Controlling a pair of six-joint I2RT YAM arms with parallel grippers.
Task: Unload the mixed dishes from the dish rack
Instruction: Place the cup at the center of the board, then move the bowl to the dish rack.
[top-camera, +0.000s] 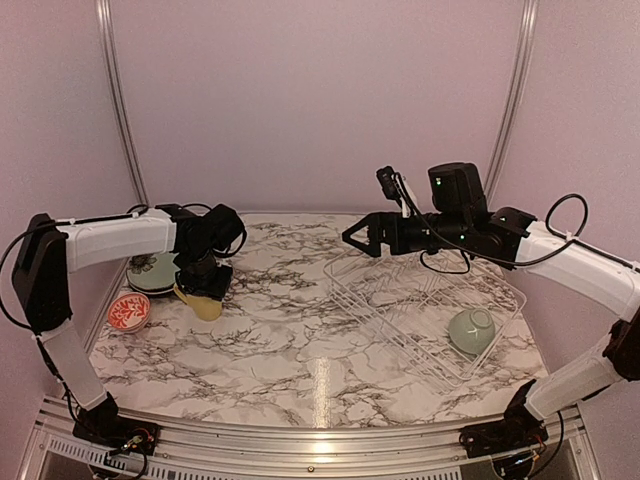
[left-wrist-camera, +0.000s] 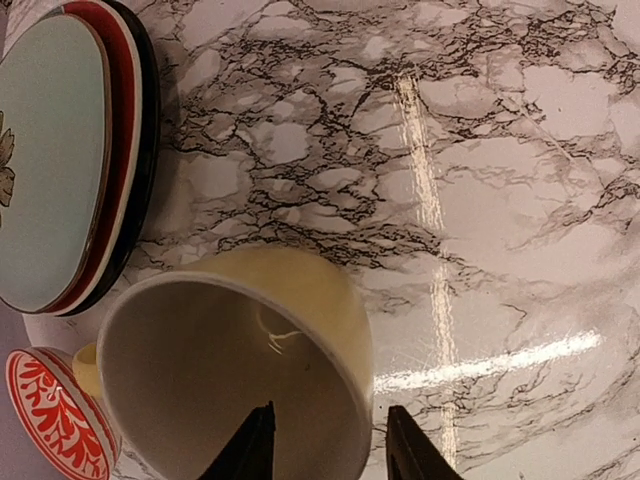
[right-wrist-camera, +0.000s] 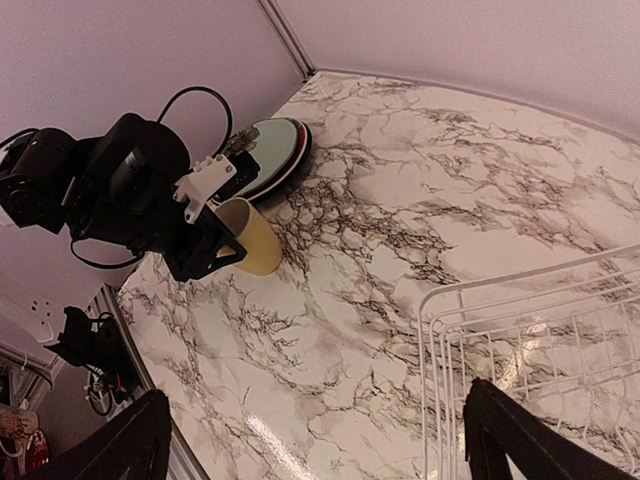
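Note:
The white wire dish rack (top-camera: 395, 300) stands on the right and holds only the pale green bowl (top-camera: 470, 331), lying on its side. The pale green plate (left-wrist-camera: 50, 150) tops a stack over the red-and-teal plate (left-wrist-camera: 118, 90) and the black-rimmed plate (left-wrist-camera: 150, 110) at the far left (top-camera: 150, 272). The small white-and-red bowl (top-camera: 129, 312) sits in front of the stack. The yellow mug (left-wrist-camera: 300, 300) rests on the table beside it. My left gripper (left-wrist-camera: 330, 452) is open, one finger inside the mug, one outside. My right gripper (right-wrist-camera: 320, 440) is wide open and empty above the rack's corner (right-wrist-camera: 480, 300).
Marble table with a metal rail along the near edge (top-camera: 300, 440). Purple walls close in at the back and both sides. The left arm (right-wrist-camera: 130, 195) hangs over the mug next to the left wall.

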